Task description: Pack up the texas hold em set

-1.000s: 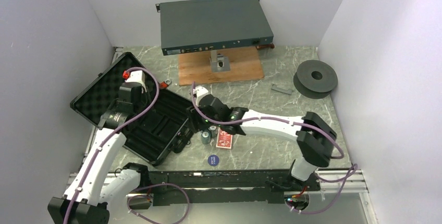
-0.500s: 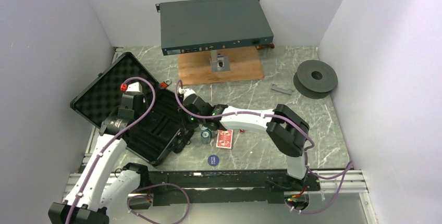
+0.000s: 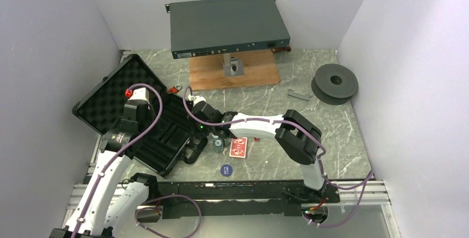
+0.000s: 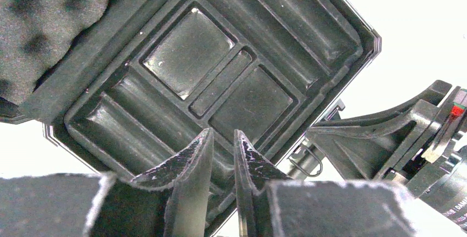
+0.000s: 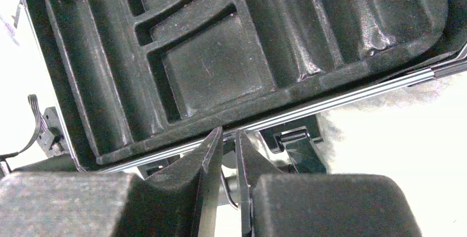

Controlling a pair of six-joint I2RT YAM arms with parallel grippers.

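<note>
Left jaws: drawn almost together, a thin slit between the fingers (image 4: 194,162) and nothing in it; the tips hang over the latch-side half of the tray.
Right jaws: also nearly clenched, the fingers (image 5: 205,157) at the latch-side rim of the tray. A thin wire loop shows in the slit, but whether it is pinched cannot be told.
Briefcase (image 3: 166,135): lies open at the left edge of the counter (image 3: 282,160), its black moulded tray showing long troughs and rectangular wells.
Lid (image 3: 102,105): lined with egg-crate foam and leaning back toward the far left corner.
Handle (image 3: 194,152): on the tray side that faces the middle of the counter, just below the right arm's wrist.
Chip stack (image 3: 219,145): teal and white, on the counter just beside the handle and outside the case.
Card deck (image 3: 238,148): red back up, flat on the counter just right of the chips.
Blue disc (image 3: 226,169): alone on the counter, between the deck and the near edge.
Rack box (image 3: 227,25): grey and flat, raised on a stand over a wooden board (image 3: 249,74) at the far edge.
Spool (image 3: 334,82): dark grey, lying flat near the right edge, well apart from the case.
</note>
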